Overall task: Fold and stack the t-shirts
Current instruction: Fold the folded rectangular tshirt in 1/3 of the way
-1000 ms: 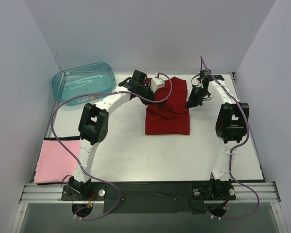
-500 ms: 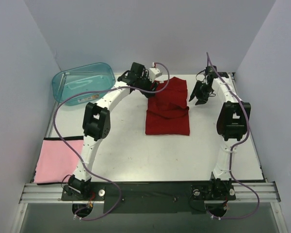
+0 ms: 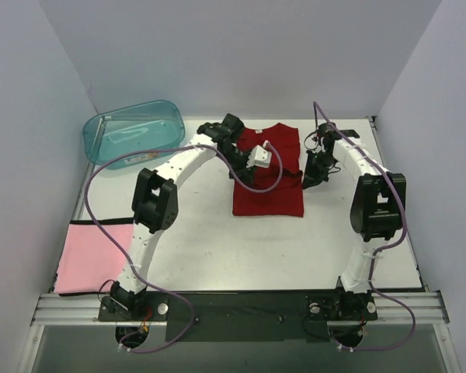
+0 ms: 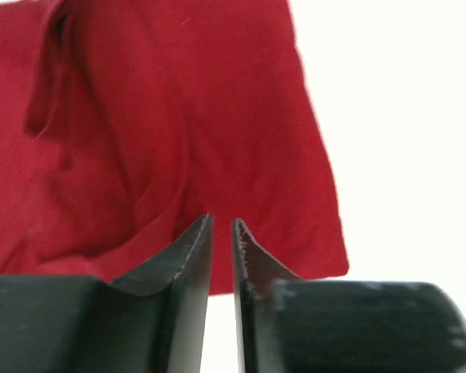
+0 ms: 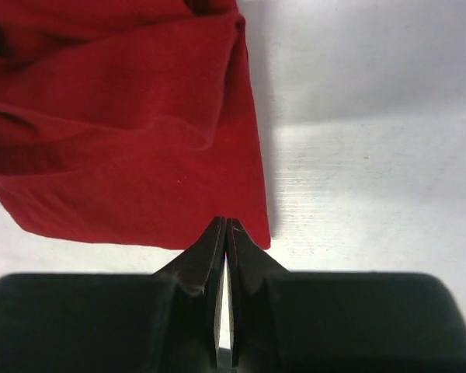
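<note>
A pale pink t-shirt (image 3: 92, 258) lies flat at the table's (image 3: 217, 249) left edge, near the teal tub (image 3: 132, 132). The left gripper (image 4: 223, 225), fingers a narrow slit apart, hovers over the folded dark red t-shirt (image 3: 270, 198) mid-table. The right gripper (image 5: 226, 224), pressed together, sits at its right edge.

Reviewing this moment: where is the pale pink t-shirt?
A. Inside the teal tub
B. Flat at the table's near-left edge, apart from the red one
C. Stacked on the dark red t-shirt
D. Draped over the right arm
B: in the top view the pink t-shirt lies flat at the near-left edge of the table, well apart from the dark red t-shirt lying toward the far middle.
</note>
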Controlling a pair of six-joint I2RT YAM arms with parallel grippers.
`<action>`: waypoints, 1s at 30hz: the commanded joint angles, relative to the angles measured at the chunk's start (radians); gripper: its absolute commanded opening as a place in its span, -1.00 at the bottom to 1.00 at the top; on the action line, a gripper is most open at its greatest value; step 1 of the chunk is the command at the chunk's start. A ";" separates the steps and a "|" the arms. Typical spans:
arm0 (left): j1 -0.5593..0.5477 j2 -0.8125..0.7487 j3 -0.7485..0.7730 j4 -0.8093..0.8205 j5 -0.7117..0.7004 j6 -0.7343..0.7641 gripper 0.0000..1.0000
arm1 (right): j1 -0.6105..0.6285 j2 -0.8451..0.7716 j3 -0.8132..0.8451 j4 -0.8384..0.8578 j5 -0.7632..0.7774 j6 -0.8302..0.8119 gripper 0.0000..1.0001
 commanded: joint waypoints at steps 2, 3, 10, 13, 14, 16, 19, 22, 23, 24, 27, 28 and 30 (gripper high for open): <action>-0.049 0.078 0.086 -0.219 0.058 0.237 -0.65 | 0.024 0.095 0.049 -0.059 -0.049 0.002 -1.00; -0.061 0.088 0.083 -0.207 0.048 0.217 -0.65 | 0.031 0.130 0.071 -0.062 -0.037 0.002 -1.00; -0.046 0.085 -0.012 0.217 -0.134 -0.039 -0.70 | 0.047 0.272 0.294 -0.067 -0.017 0.022 -1.00; -0.026 0.072 -0.042 0.422 -0.248 -0.215 -0.70 | 0.045 0.342 0.402 -0.068 -0.005 0.037 -1.00; -0.016 0.071 -0.038 0.472 -0.257 -0.245 -0.70 | 0.044 0.350 0.416 -0.067 0.001 0.045 -1.00; -0.003 0.084 -0.029 0.534 -0.285 -0.311 -0.69 | 0.044 0.372 0.459 -0.065 0.032 0.051 -1.00; 0.008 0.130 -0.017 0.618 -0.381 -0.377 -0.69 | 0.034 0.439 0.554 -0.054 0.076 0.060 -1.00; 0.018 0.202 0.081 0.611 -0.514 -0.476 -0.69 | 0.019 0.485 0.649 -0.047 0.073 0.092 -1.00; 0.023 0.246 0.171 0.568 -0.563 -0.498 -0.70 | 0.016 0.485 0.681 -0.044 0.078 0.097 -1.00; 0.034 0.281 0.215 0.544 -0.578 -0.538 -0.70 | 0.014 0.473 0.698 -0.042 0.087 0.094 -1.00; 0.061 0.285 0.324 0.450 -0.547 -0.585 -0.69 | 0.004 0.413 0.680 -0.045 0.096 0.066 -1.00; 0.066 0.244 0.306 0.450 -0.526 -0.581 -0.68 | 0.001 0.352 0.621 -0.042 0.104 0.060 -0.96; 0.069 0.132 0.184 0.477 -0.411 -0.547 -0.62 | -0.005 0.245 0.468 -0.041 0.128 0.036 -0.80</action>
